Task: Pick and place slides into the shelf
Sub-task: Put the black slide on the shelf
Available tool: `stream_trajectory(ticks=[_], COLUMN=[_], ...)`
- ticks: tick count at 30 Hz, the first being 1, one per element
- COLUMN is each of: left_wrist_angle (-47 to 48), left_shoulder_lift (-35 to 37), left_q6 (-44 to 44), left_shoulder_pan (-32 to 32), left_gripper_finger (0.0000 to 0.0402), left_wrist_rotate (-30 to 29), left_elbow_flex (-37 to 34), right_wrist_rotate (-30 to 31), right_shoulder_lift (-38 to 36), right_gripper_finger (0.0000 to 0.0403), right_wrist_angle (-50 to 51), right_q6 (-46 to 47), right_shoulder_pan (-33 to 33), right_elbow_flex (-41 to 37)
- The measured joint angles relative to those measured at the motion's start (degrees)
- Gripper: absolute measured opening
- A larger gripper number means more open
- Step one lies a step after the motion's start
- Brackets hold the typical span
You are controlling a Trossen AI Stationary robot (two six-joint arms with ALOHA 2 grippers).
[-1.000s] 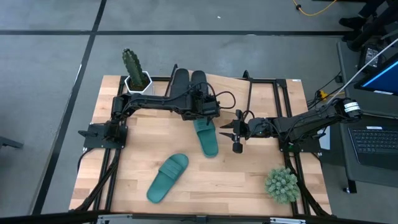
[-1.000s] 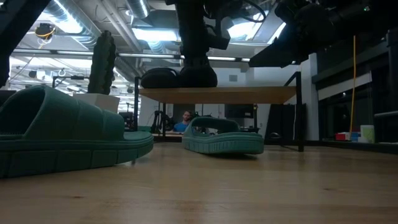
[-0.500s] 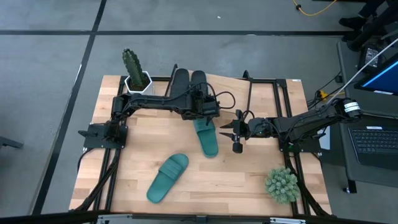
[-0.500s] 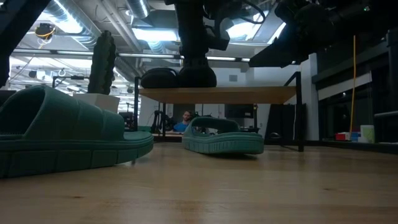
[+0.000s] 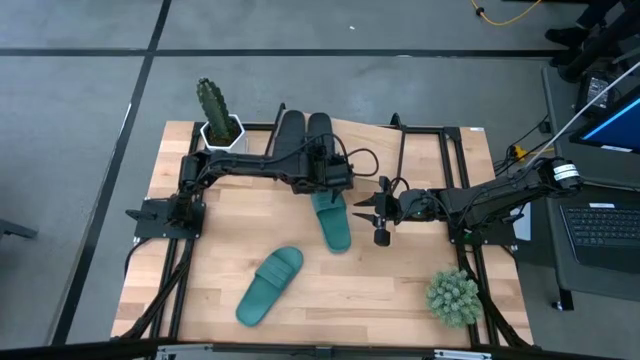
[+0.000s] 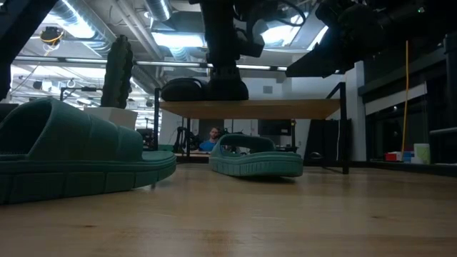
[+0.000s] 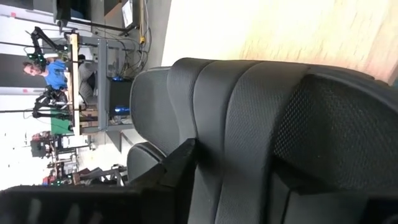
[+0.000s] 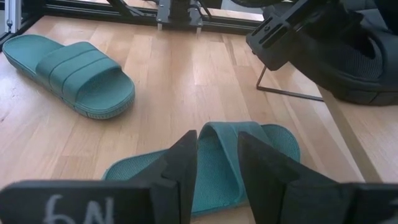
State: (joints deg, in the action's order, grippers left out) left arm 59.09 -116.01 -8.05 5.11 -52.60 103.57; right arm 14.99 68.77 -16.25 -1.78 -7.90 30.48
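Nothing has visibly shifted; left gripper point(image 5: 322, 168) over 2nd black slide point(image 5: 318, 128) on shelf point(image 6: 250, 108), grip unclear; release fully, lift straight; right gripper point(image 8: 217, 163) spread.

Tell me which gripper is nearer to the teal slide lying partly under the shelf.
The right gripper is nearer: it hangs just beside that teal slide, open. The left gripper is over the black slides on the shelf.
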Motion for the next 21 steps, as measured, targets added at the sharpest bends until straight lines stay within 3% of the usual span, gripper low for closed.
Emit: stream_trajectory(ticks=[8,21], left_wrist_angle=[0.2,0.4], left_shoulder_lift=[0.0,0.0], left_q6=[-0.1,-2.6], left_shoulder_pan=[-1.4,-3.6], left_gripper_finger=[0.015,0.0154], left_wrist_rotate=[-1.2,-3.7], left_elbow_flex=[0.0,0.0], right_wrist_rotate=[0.0,0.0], right_shoulder_lift=[0.0,0.0], right_gripper_finger=[0.0116,0.0116], right_wrist_angle=[0.0,0.0], right_q6=[0.1,0.2], right_shoulder_pan=[0.0,0.0], right_elbow_flex=[0.0,0.0])
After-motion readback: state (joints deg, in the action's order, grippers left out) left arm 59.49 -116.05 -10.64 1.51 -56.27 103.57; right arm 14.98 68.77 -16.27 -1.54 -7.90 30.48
